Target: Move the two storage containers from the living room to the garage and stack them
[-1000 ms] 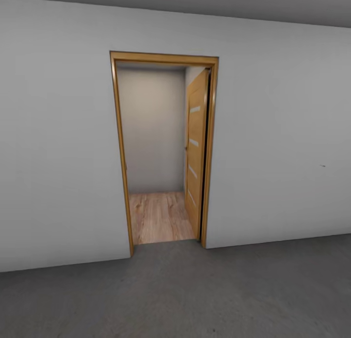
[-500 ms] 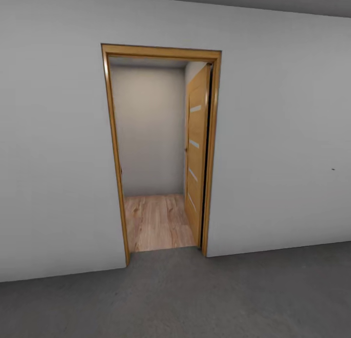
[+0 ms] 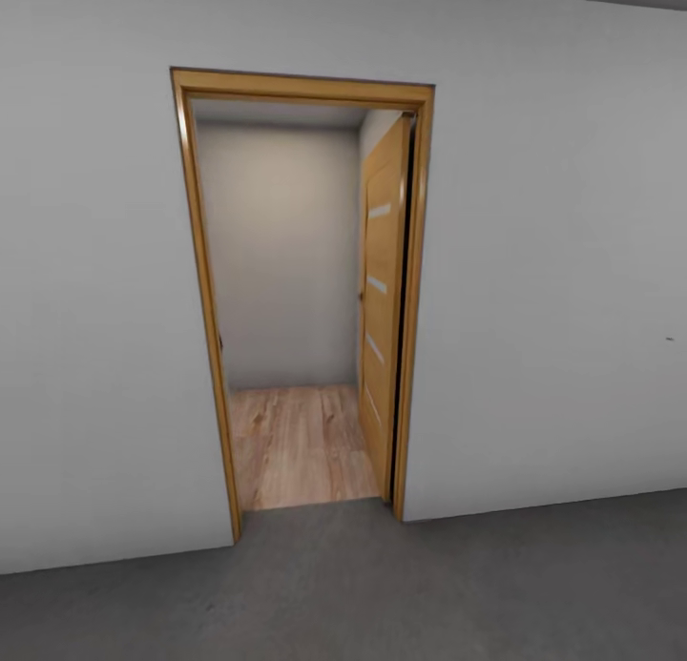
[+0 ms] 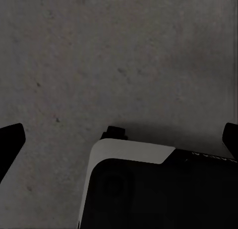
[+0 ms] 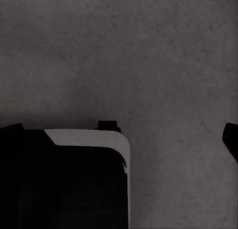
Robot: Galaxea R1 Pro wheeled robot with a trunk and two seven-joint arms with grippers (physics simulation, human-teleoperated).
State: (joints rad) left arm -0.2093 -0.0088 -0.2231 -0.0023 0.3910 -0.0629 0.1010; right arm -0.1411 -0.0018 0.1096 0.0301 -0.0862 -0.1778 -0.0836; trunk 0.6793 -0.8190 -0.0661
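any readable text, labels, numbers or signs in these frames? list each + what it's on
None readable.
The wooden door, its frame and the grey wall carry no text; the door's pale strips are plain inlays.
A tiny dark speck on the wall is too small to identify.
A faint pale row along the edge of the robot base, in the left wrist view, might be lettering but is too blurred to read.

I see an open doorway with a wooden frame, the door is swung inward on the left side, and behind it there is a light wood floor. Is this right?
Not quite. In the head view the door stands open on the right side of the doorway, not the left. The wooden frame and the light wood floor beyond are as you describe.
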